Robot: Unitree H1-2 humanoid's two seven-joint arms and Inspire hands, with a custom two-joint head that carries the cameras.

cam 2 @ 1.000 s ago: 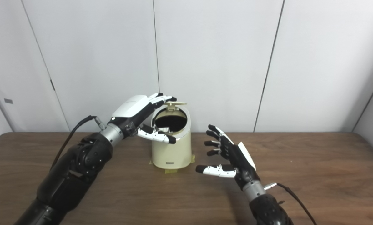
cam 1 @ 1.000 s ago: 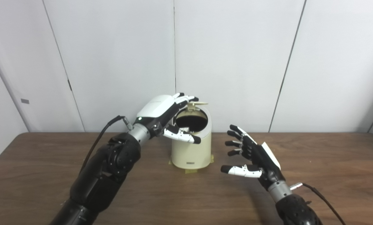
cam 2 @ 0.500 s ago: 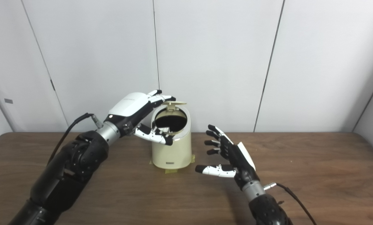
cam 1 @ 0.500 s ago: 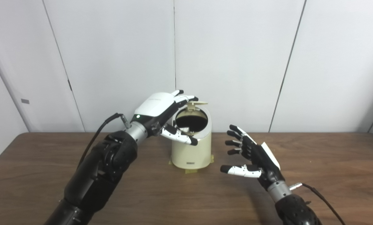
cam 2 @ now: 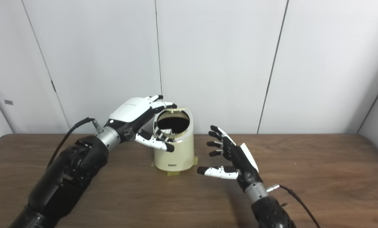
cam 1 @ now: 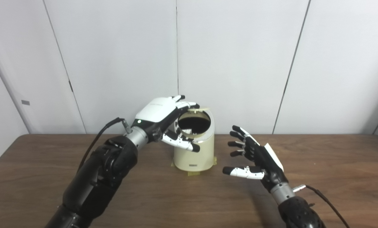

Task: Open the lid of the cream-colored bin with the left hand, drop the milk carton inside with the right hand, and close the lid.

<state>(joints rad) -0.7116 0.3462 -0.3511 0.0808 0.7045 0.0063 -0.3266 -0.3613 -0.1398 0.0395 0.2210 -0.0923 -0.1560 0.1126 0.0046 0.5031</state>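
My left hand (cam 1: 163,110) is arching over the far-left rim of the cream bin (cam 1: 194,148) at mid-worktop (cam 1: 318,164), fingers spread, fingertips touching its raised lid (cam 1: 197,110) — my right hand (cam 1: 257,158) is hovering just right, spread, holding nothing.

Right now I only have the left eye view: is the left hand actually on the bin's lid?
Observer: Yes; from the right eye view, the left hand has its fingertips on the left end of the lid, which shows edge-on above the back rim of the bin.
Operator: Is the opening covered?
Observer: No, it is dark and uncovered; something pale shows inside, I cannot tell what.
Operator: And the right hand?
Observer: The right hand is open and empty, with table showing between it and the bin.
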